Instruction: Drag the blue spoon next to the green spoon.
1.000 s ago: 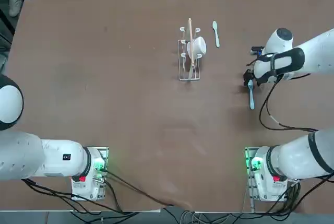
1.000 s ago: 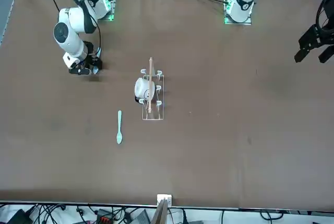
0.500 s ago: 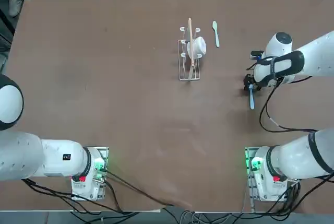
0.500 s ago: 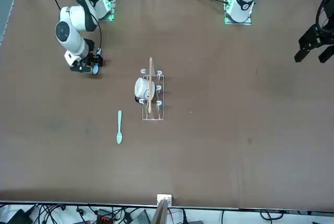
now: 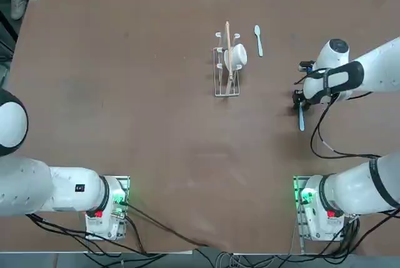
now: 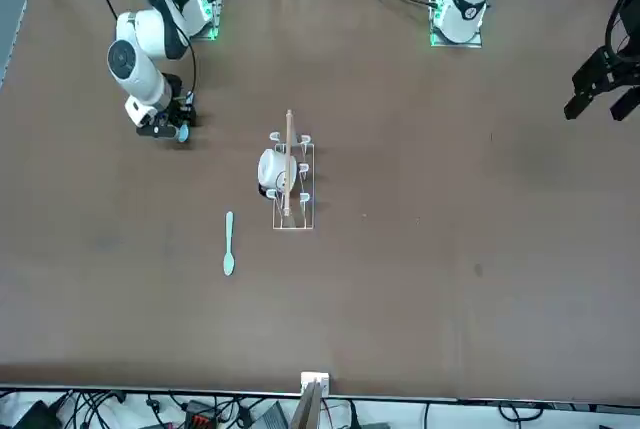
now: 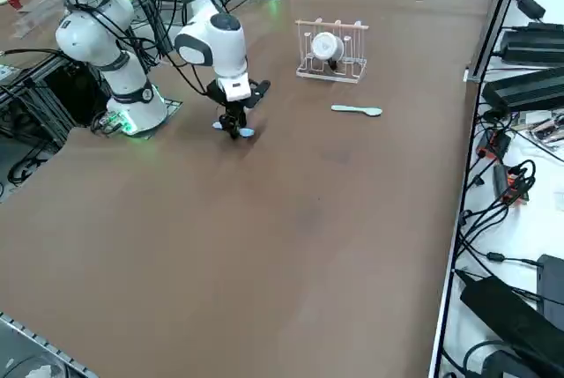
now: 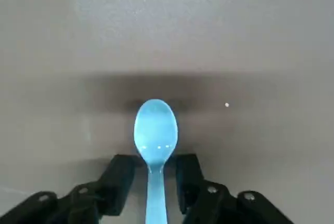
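Observation:
The sky-blue blue spoon (image 5: 301,121) lies flat at the table's right side, its handle pointing toward the robot's base. My right gripper (image 5: 299,100) is down at the table over the spoon's neck. In the wrist view its black fingers (image 8: 122,174) stand close on either side of the handle, with a thin gap on each side, and the bowl (image 8: 155,130) pokes out past them. The gripper (image 8: 155,174) is open. The mint-green green spoon (image 5: 258,40) lies well apart, toward the far edge, just right of a wire rack. The green spoon (image 6: 228,244) also shows in the front view.
A small wire rack (image 5: 227,87) holding a white cup (image 5: 238,56) and a wooden stick stands just left of the green spoon. Cables and equipment lie beyond the table's far edge.
My right arm's wrist shifted slightly over the spoon, and a bit of the blue bowl now shows beside the gripper in the front view. The spoon lies about where it was.

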Action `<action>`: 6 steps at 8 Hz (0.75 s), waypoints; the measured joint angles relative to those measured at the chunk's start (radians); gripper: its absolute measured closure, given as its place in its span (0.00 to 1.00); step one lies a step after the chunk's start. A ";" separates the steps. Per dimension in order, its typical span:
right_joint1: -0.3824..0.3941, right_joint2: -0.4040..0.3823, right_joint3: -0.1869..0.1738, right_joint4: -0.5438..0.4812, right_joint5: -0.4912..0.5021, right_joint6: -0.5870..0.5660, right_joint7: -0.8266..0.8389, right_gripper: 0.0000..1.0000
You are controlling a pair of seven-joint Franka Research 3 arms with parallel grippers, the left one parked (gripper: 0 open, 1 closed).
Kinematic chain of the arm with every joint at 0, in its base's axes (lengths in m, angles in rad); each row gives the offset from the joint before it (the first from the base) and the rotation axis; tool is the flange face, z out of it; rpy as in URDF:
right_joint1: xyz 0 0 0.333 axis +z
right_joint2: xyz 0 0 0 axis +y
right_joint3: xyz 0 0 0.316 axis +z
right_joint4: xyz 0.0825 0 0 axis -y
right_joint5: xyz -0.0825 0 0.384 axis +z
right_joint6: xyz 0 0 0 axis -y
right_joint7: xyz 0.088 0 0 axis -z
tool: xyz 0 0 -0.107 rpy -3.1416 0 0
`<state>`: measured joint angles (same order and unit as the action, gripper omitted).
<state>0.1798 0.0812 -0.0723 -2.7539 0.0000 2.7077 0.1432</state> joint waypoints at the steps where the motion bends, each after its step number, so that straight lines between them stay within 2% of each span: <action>1: 0.019 0.000 0.000 -0.001 0.000 0.000 0.031 0.46; 2: 0.048 0.000 0.001 -0.001 0.000 0.000 0.073 0.48; 3: 0.075 -0.001 0.001 -0.001 0.000 0.000 0.107 0.55; 6: 0.092 -0.004 0.000 -0.002 -0.001 -0.001 0.127 0.64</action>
<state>0.2717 0.0770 -0.0720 -2.7555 -0.0008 2.7068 0.2699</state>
